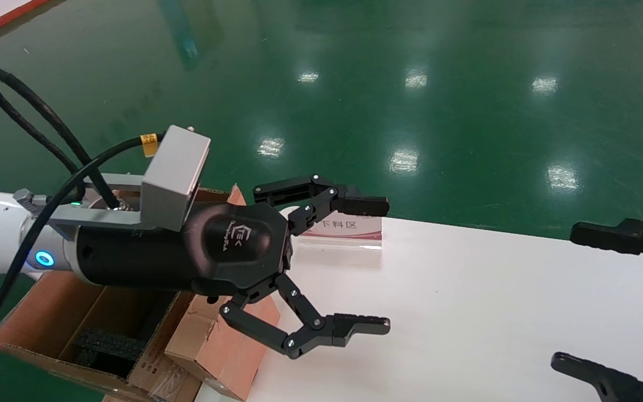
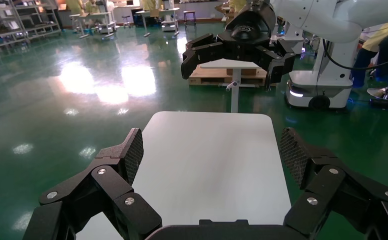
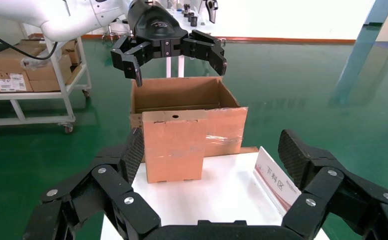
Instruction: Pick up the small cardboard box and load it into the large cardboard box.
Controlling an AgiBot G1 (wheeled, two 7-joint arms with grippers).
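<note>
Left gripper (image 1: 380,265) fingers (image 1: 363,324) spread wide, empty, hovering above worktop (image 1: 466,312) edge beside large cardboard box (image 3: 182,95).

Right gripper (image 3: 209,155) fingers (image 3: 294,155) also wide apart, holding nothing.

Small cardboard box (image 3: 174,145) stands upright at worktop edge, leaning against large box's taped wall.

You judge it light, stiff, smooth-sided; take it across narrow faces, mid-height, squeeze gently.

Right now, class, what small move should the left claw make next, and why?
Probably lower the left claw onto the small cardboard box. The claw hovers open above it, holding nothing, and the box stands on the table beside the large cardboard box. The right claw is open, farther off.
</note>
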